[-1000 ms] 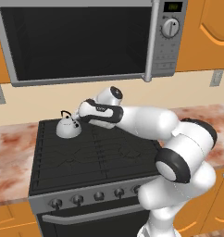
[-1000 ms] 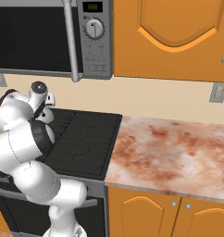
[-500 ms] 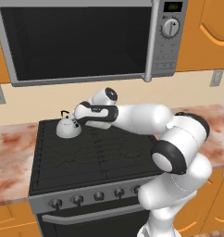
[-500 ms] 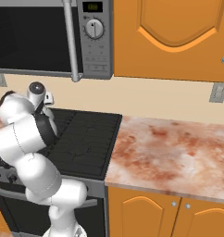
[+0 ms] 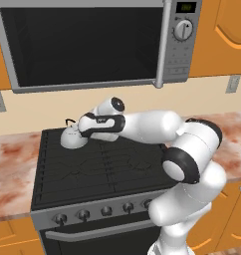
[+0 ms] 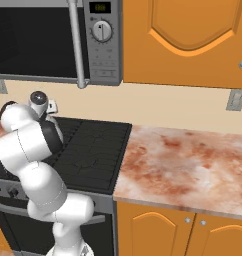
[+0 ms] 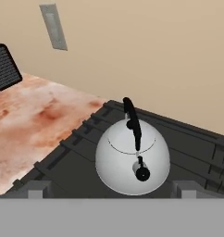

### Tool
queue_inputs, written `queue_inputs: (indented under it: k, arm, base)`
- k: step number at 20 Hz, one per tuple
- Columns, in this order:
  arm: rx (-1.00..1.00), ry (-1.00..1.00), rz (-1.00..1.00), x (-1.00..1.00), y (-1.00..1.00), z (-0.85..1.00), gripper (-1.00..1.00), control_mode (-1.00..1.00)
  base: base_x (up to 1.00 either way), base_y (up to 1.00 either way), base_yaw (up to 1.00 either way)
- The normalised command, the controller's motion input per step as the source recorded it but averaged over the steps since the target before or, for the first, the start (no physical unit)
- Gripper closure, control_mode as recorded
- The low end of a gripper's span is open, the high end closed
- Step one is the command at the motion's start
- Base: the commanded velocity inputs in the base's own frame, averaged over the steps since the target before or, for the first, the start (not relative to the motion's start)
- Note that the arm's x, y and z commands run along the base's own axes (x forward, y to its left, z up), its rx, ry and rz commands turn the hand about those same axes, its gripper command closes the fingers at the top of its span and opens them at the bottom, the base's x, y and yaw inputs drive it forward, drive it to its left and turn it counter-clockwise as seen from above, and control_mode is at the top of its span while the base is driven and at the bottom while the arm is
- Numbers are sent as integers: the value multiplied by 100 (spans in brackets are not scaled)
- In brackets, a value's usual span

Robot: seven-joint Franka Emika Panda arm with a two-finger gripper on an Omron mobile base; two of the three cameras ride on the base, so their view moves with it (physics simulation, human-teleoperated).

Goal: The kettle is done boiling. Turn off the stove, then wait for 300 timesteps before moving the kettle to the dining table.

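As seen from tool, kettle (image 7: 131, 159) upright, handle running front-back.

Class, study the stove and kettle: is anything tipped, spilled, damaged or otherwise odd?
Nothing stands out. The kettle sits upright on the stove at its back left, handle arched over the lid, with no spill visible. The gripper is beside it.

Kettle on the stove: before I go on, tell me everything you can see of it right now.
The small silver-white dome-shaped kettle looks like smooth pale metal, with a thin black arched handle over its top and a small black knob on the dome. It stands upright on the dark grates of the black gas cooktop, at the back left burner, close to the beige wall. The open two-finger gripper hovers right at it, one fingertip on either side, jaws not closed on it. Whether they touch it I cannot tell.
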Motion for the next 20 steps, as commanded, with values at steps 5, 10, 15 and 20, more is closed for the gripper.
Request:
queue_inputs:
  k: [5, 10, 15, 20]
  arm:
    - [-4, 0, 0, 8, 0, -3, -100, -100]
    - [-3, 1, 0, 13, 6, -3, -100, -100]
    - [0, 0, 0, 6, 11, -1, -100, -100]
    - [0, 0, 0, 0, 0, 0, -100, -100]
  base:
    - [0, 0, 0]
    - [0, 0, 0]
    - [0, 0, 0]
    - [0, 0, 0]
